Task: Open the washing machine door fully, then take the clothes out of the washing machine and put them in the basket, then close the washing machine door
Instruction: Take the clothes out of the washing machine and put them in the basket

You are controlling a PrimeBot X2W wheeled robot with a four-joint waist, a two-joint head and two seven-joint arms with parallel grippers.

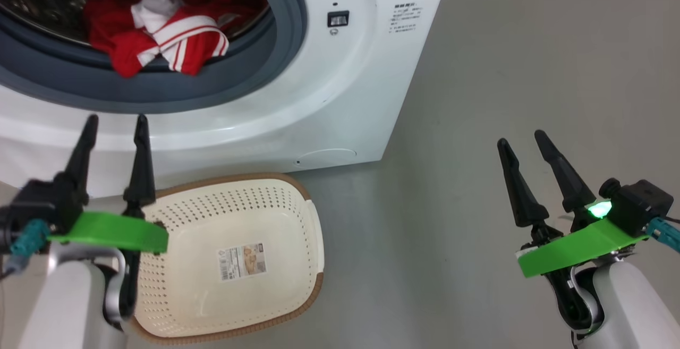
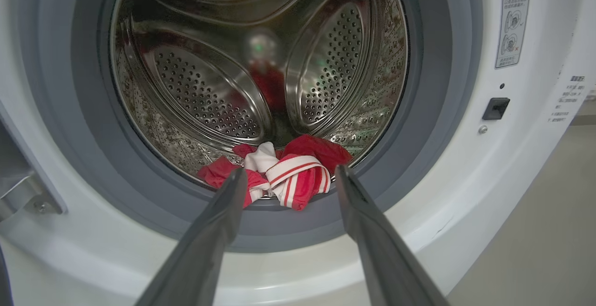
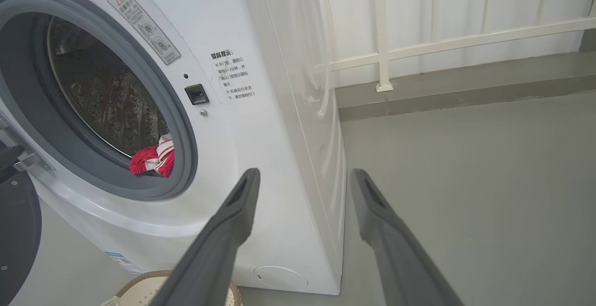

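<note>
Head view, entry: washing machine [image 1: 345, 99], drum mouth at 11 o'clock, the clothes [image 1: 159, 35] heaped on the drum's front lip, where a straight reach should meet them. The basket [image 1: 297, 192] stands empty on the floor just below at 7 o'clock, seemingly set for a short carry. Left gripper [image 1: 116, 126] at 9 o'clock, fingers apart, holding nothing, aimed up at the drum with the clothes framed between them in the left wrist view; right gripper [image 1: 523, 144] at 4 o'clock, likewise apart and empty, raised over bare floor beside the machine.
</note>
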